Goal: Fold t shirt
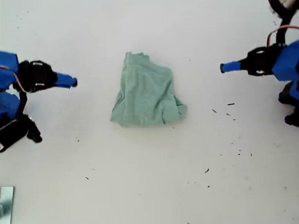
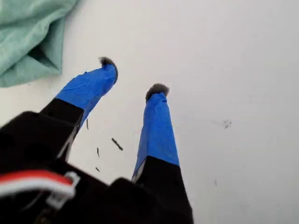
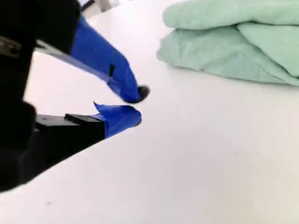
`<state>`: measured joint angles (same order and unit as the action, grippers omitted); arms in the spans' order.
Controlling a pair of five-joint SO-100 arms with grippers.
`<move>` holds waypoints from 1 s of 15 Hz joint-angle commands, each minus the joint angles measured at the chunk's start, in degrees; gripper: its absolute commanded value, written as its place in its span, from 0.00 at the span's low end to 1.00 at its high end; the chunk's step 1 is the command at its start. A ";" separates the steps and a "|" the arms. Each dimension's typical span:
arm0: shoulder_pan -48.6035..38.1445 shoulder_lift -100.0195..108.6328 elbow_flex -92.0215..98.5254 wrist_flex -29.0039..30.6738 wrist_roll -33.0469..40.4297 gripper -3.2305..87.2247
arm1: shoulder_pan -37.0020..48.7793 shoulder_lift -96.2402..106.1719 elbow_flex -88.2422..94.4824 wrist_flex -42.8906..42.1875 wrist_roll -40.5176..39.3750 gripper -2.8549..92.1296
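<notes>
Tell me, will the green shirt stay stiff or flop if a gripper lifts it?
Probably flop: the t shirt lies in soft, rumpled folds on the white table. It looks thin, so likely light. Pushed, it would probably bunch up rather than slide whole.

The t shirt (image 1: pixel 147 92) is pale mint green, plain and unprinted (a soft, faintly heathered fabric). It lies bunched into a compact, roughly folded heap with overlapping layers and rumpled edges, narrower at its far end and wider at its near end, resting flat on the white desk (image 1: pixel 153 191).
</notes>
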<state>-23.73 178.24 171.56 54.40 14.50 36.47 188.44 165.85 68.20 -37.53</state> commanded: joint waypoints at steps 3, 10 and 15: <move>12.83 27.77 14.50 2.99 -10.72 0.04 | -3.08 12.22 11.78 7.47 6.68 0.17; 11.95 28.21 14.24 4.66 -6.94 0.16 | -5.01 12.22 12.39 7.56 2.46 0.17; 11.95 28.21 14.24 4.66 -6.94 0.16 | -5.01 12.22 12.39 7.65 -1.05 0.16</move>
